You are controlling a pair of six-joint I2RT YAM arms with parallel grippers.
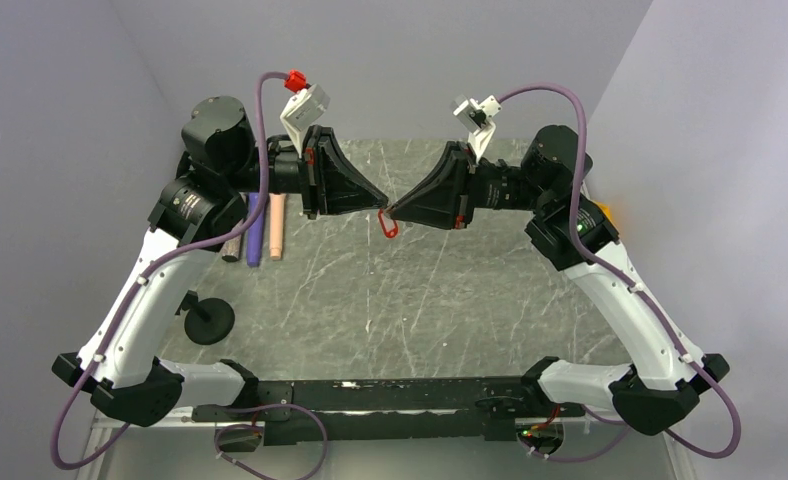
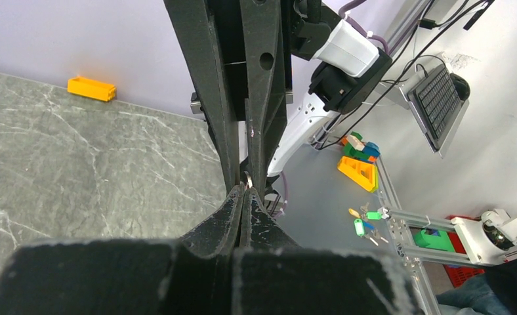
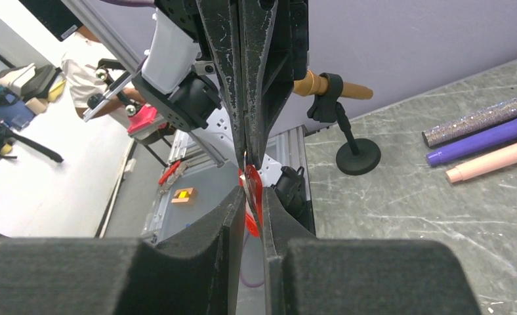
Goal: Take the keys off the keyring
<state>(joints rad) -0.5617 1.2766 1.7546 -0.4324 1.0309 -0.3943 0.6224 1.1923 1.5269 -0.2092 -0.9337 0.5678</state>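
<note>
Top external view showed both arms raised over the middle of the grey stone worktop (image 1: 370, 300), their tools meeting tip to tip. The left tool (image 1: 378, 204) came in from the left and the right tool (image 1: 394, 209) from the right. The keyring (image 1: 390, 226), a small red tag on a thin ring, hung just below the meeting point, clear of the worktop.

Right wrist view showed the red tag (image 3: 252, 187) standing on edge between the right tool's 2 fingers, which were not yet clamped on it, with a narrow gap still open. The left tool's fingers came down from above and reached the top of the tag.

Left wrist view showed the left tool (image 2: 243, 193) with its fingers pressed together. A small metal glint sat at their tips, against the tips of the right tool. It could not be told whether the left tool gripped that metal.

No separate key could be made out.

Other items noted: 3 sticks (image 1: 255, 228), 1 glittery, 1 purple and 1 pink, lay side by side at the left of the worktop. A black round-based stand (image 1: 208, 320) stood near the left arm. An orange box (image 2: 92, 88) lay at the worktop's edge by the wall.
</note>
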